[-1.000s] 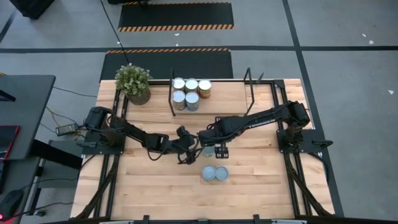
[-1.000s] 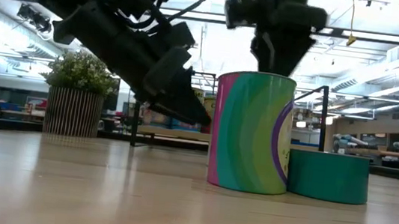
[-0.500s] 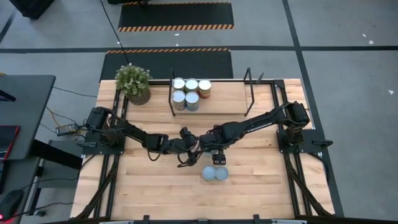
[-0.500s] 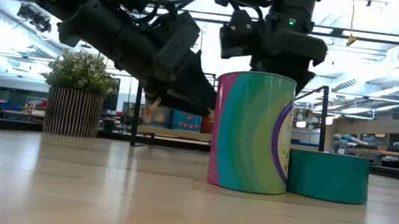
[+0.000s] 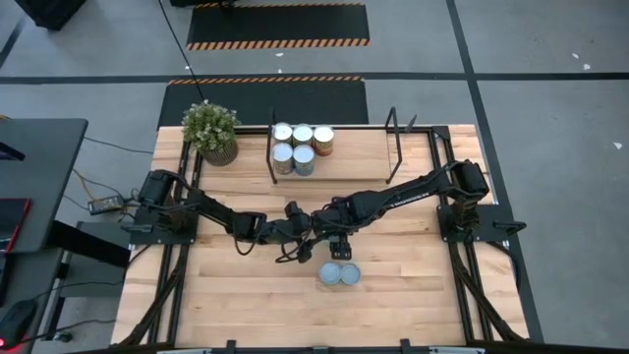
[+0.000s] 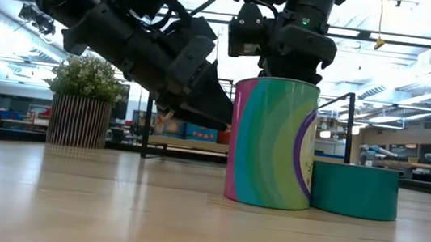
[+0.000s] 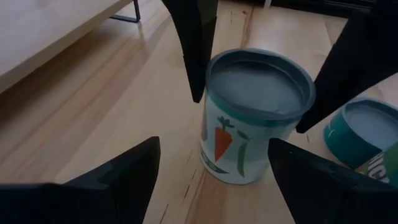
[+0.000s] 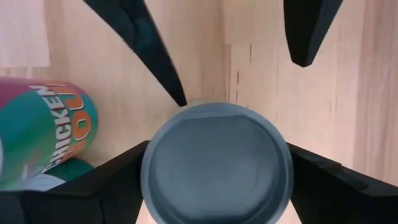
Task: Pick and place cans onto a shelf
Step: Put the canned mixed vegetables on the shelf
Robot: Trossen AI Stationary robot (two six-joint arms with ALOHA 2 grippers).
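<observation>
A can with a carrot label and a grey top (image 7: 252,118) stands upright on the table, and its top also shows in the right wrist view (image 8: 217,165). My right gripper (image 5: 334,243) is open above it, pointing down, with one finger on either side of the can's rim. My left gripper (image 5: 303,241) is open and slants down toward the same can from the table's left. A tall rainbow can (image 6: 272,142) and a short teal can (image 6: 354,191) stand side by side nearer the front edge. Several cans (image 5: 300,146) stand on the shelf (image 5: 354,149).
A potted plant (image 5: 211,130) stands at the table's far left, beside the shelf. The shelf's right half holds no cans. The two front cans (image 5: 339,273) stand just nearer the front edge than both grippers. Both arms meet at the table's middle.
My right gripper has come down and toward the table's near edge, and its fingers now stand on either side of the carrot can. My left gripper has crept toward the table's right, closer to the same can. No can has moved.
</observation>
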